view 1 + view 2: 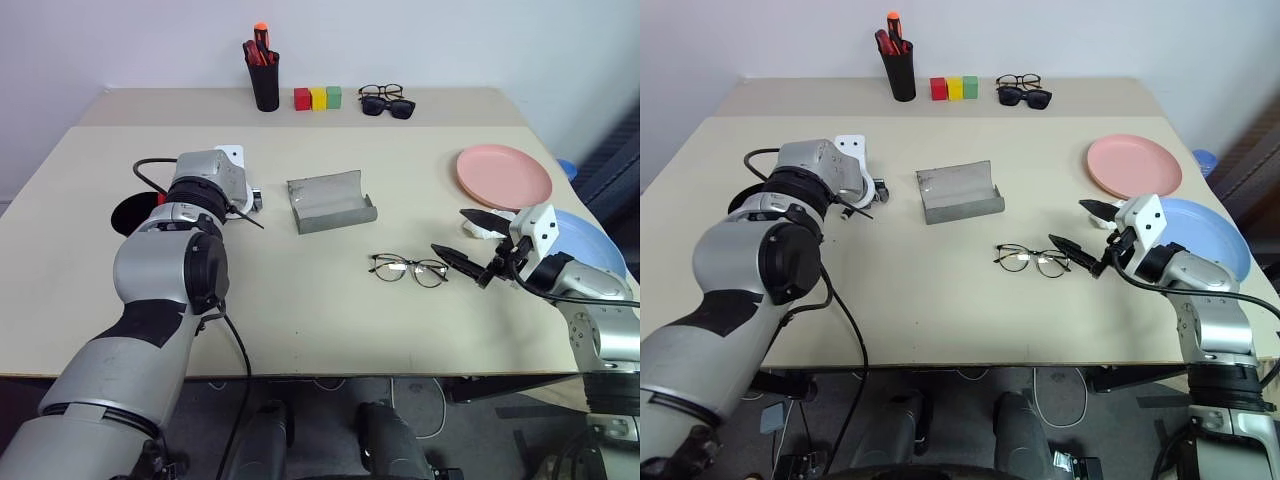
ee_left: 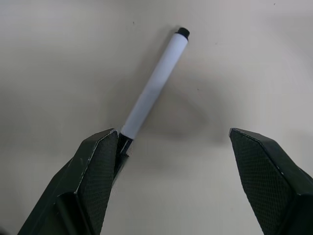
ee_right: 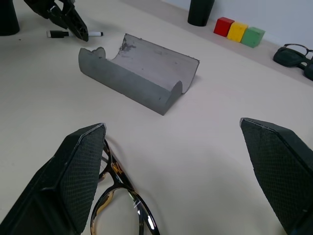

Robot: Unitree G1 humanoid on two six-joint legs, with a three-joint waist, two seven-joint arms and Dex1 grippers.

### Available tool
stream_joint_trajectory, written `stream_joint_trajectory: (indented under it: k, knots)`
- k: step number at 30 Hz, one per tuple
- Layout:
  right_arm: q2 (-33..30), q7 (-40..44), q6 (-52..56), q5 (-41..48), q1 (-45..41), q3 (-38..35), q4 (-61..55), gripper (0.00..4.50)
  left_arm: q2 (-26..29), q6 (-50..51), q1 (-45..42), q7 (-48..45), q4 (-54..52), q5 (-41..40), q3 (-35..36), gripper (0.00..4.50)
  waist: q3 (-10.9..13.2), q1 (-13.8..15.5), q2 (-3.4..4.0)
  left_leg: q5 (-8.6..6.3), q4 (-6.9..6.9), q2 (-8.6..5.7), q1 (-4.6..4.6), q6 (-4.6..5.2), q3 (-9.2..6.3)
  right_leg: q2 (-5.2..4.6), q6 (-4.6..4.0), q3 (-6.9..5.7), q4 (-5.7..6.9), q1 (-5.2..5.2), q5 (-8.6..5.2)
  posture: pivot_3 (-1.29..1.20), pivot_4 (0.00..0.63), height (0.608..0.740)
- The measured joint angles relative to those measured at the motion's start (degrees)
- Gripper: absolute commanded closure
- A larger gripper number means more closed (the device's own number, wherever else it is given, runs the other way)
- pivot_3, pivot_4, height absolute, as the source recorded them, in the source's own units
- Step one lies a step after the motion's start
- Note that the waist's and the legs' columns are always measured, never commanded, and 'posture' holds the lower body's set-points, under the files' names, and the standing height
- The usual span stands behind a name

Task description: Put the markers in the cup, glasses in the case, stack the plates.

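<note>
Left gripper (image 2: pixel 173 181) gapes over the white marker (image 2: pixel 154 85); right gripper (image 1: pixel 462 237) gapes beside the glasses (image 1: pixel 408 268).

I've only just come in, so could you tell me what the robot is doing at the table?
It is tidying. The left gripper hangs open over the white marker, which lies on the table. The right gripper is open beside the glasses, also on the table. The grey case sits open and empty. The pink plate and blue plate lie side by side, not yet stacked.
</note>
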Motion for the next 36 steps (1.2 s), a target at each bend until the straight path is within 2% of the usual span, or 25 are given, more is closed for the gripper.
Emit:
stream_joint_trajectory:
  k: [8, 17, 30, 36]
  knots:
    - [0.44, -0.04, -0.42, -0.06, 0.00, 0.09, 0.30, 0.00, -0.01, 1.46, 0.58, 3.18, -1.29, -0.10, -0.39, 0.80, 0.00, 0.03, 0.00, 0.00, 0.04, 0.00, 0.00, -0.01, 0.00, 0.00, 0.00, 0.00, 0.03, 0.00, 0.01, 0.00, 0.150, 0.740]
    - [0.53, 0.04, -0.52, -0.09, -0.02, 0.11, 0.67, 0.00, -0.43, 3.02, 0.65, -1.07, -4.61, 2.89, -6.60, 0.80, 0.00, 0.01, 0.00, 0.00, 0.05, 0.00, 0.00, -0.02, 0.00, 0.00, -0.01, 0.00, 0.03, 0.01, 0.01, 0.00, 0.150, 0.740]
    - [1.00, -0.01, -1.65, -0.16, -0.04, 0.12, 1.33, 0.00, -0.44, 2.73, 3.39, -0.22, -5.01, 2.73, -6.27, 0.80, -0.01, 0.02, 0.01, 0.01, 0.09, 0.00, 0.01, -0.02, 0.00, 0.00, -0.01, 0.01, 0.05, 0.03, 0.01, 0.00, 0.150, 0.740]
    - [0.99, -0.04, -1.64, -0.16, 0.01, 0.12, 1.32, 0.00, -0.38, 2.90, 3.74, 0.39, -5.49, 0.81, -3.45, 0.80, -0.01, 0.02, 0.02, 0.01, 0.10, 0.00, 0.03, -0.02, 0.00, 0.00, -0.01, 0.01, 0.08, 0.04, 0.01, 0.00, 0.150, 0.740]
